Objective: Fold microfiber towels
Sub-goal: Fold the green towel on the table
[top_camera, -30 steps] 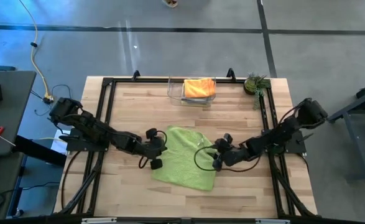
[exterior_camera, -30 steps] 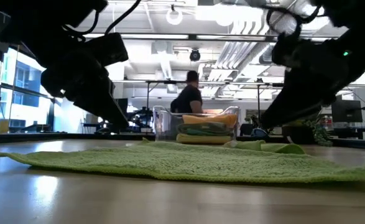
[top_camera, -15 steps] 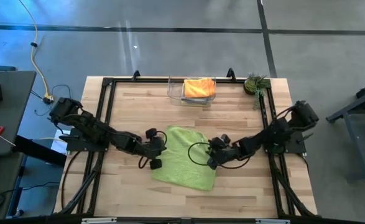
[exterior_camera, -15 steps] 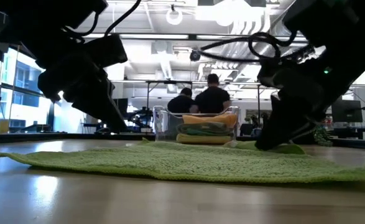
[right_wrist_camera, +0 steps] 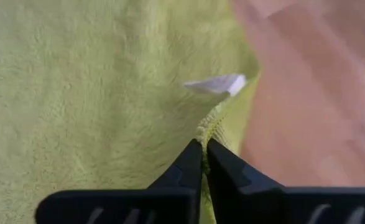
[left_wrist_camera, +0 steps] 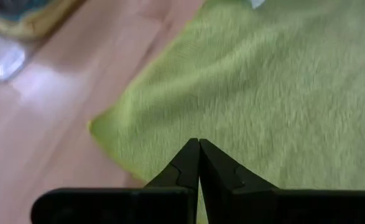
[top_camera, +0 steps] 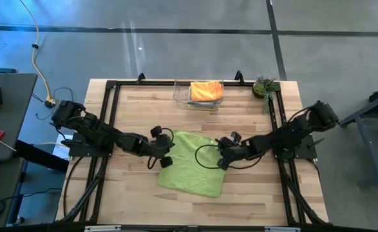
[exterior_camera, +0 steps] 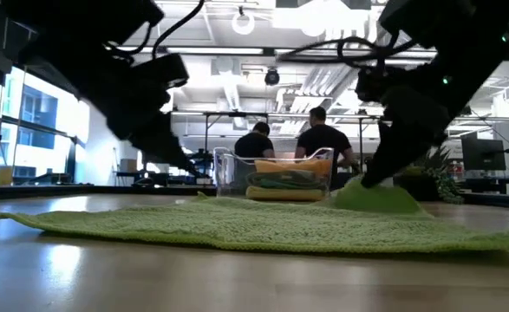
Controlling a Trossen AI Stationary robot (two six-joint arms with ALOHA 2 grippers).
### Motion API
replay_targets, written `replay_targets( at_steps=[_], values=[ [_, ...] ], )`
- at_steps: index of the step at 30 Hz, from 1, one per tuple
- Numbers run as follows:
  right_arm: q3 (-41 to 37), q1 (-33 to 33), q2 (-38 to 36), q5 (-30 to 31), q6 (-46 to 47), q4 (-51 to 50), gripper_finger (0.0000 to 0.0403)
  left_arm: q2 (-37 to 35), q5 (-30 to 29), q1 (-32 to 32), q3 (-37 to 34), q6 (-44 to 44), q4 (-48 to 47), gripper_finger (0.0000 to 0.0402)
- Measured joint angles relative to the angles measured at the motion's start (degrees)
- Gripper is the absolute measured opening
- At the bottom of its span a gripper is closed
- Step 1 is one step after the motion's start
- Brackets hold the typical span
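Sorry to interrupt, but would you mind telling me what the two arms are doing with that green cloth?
The right arm is pulling the cloth straight. The lime green towel lies spread on the table. The left gripper is shut and empty above its left side, and the right gripper is shut on its right edge, which is lifted slightly. Other towels sit folded in the clear bin at the back.
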Motion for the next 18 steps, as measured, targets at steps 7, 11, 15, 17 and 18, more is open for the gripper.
replay_targets(
  at_steps=[7,11,15,17,18],
  values=[
    [0.32,-4.57,-5.05,1.92,-2.58,-8.95,0.0004,0.39,3.92,7.24,0.14,3.65,6.07,0.0],
    [0.17,-7.48,-4.97,1.94,-5.46,-11.09,0.0002,1.16,5.21,9.8,0.08,7.06,7.32,0.0],
    [0.15,-8.95,-4.71,0.88,-6.08,-12.57,0.0002,3.44,6.22,12.01,0.15,9.83,9.96,0.0],
    [0.15,-8.89,-4.71,0.99,-6.08,-13.72,0.0002,4.57,8.06,13.11,0.2,9.91,10.75,0.0],
    [0.15,-8.88,-4.71,0.99,-6.08,-14.06,0.0002,4.96,8.66,13.48,0.18,9.92,10.82,0.0]
  ],
)
